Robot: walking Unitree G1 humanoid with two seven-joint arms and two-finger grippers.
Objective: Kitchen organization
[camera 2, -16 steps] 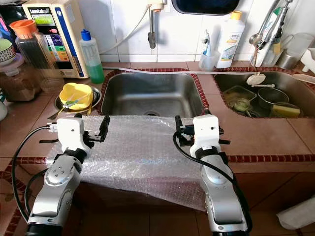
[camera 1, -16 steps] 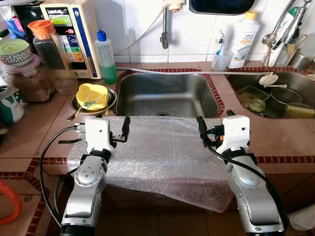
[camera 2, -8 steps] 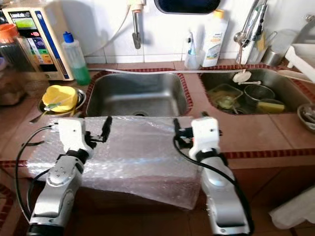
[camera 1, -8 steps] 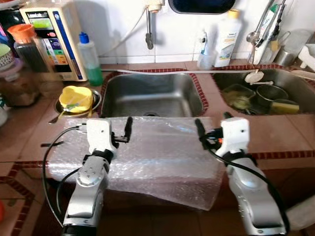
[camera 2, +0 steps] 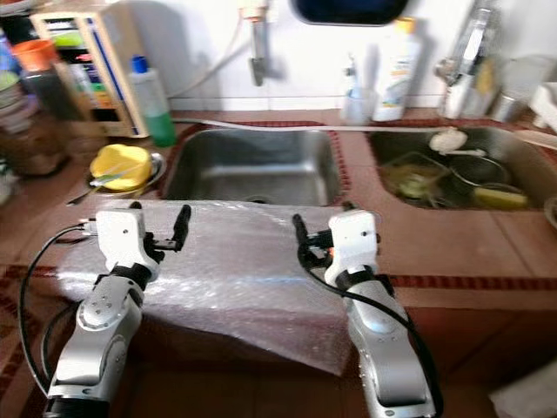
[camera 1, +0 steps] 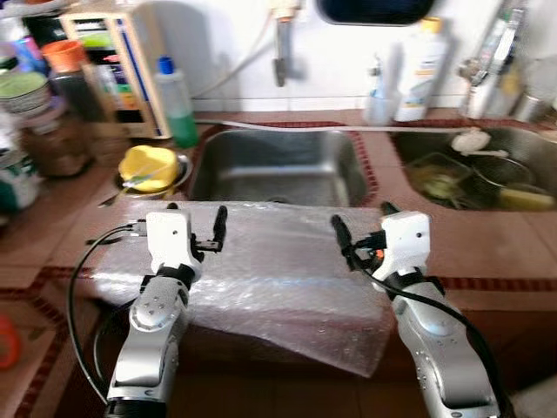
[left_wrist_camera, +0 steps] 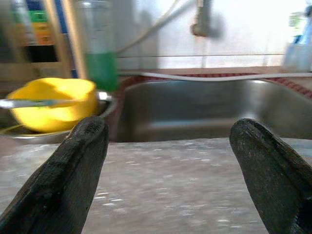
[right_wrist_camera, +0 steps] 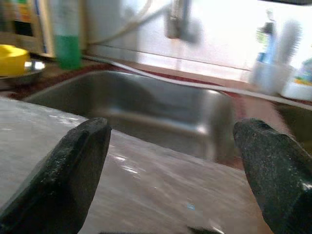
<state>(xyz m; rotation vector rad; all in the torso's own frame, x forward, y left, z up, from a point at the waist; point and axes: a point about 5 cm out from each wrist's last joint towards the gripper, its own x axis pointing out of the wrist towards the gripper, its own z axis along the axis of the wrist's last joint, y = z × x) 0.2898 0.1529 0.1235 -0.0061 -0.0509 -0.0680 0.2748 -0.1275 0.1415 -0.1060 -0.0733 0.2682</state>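
We note both grippers, left [camera 1: 193, 233] and right [camera 1: 359, 237], jaws released, above the bubble wrap [camera 1: 270, 270] overhanging the counter's [camera 1: 487, 248] front edge. Risk: an uneven pull could slide it off.

home kitchen: double sink [camera 1: 278, 165], tiled counter [camera 1: 487, 248]

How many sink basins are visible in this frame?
2. One empty steel basin sits directly ahead, beyond the bubble wrap sheet. A second basin lies to the robot's right, holding dishes; its far end runs out of frame, so more may be hidden there.
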